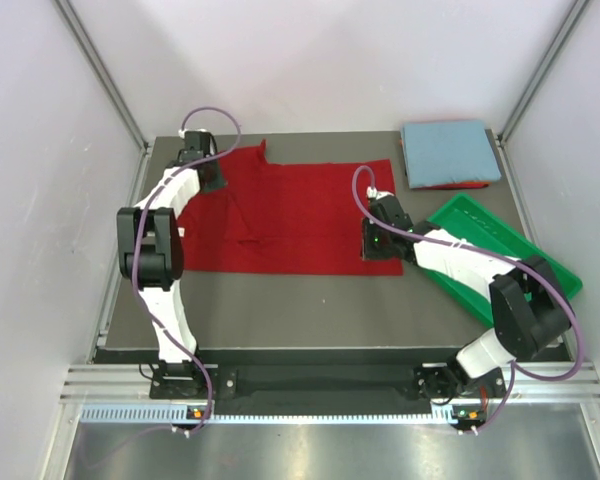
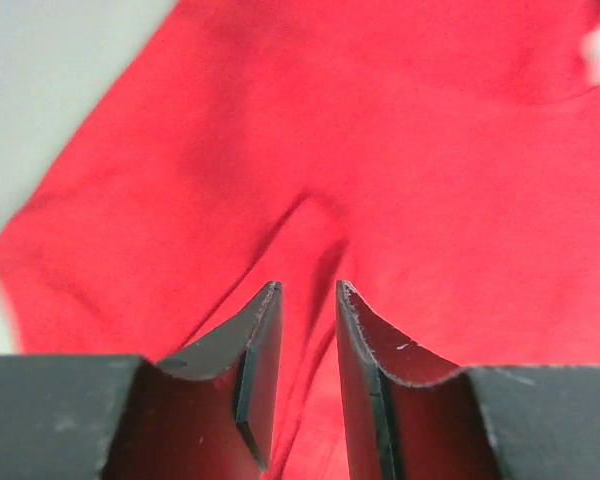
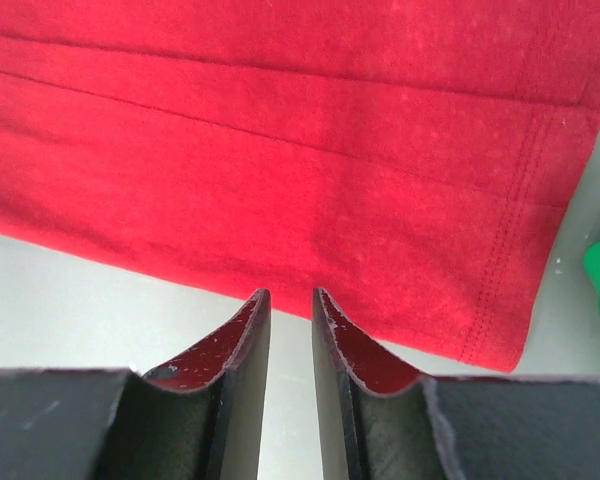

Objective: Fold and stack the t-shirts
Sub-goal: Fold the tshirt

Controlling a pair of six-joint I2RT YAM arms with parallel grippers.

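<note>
Red t-shirt (image 1: 300, 215) flat, long axis left-right, hem rightward

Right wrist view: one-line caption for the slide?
Right gripper, slightly open, poised at the hem of the red t-shirt.

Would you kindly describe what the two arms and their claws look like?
The left arm and right arm have white links joined by chunky black joints. A thin purple cable loops along each. A small green light glows at the right wrist. The left claw and right claw each have two black fingers with curved, scuffed inner faces.
</note>
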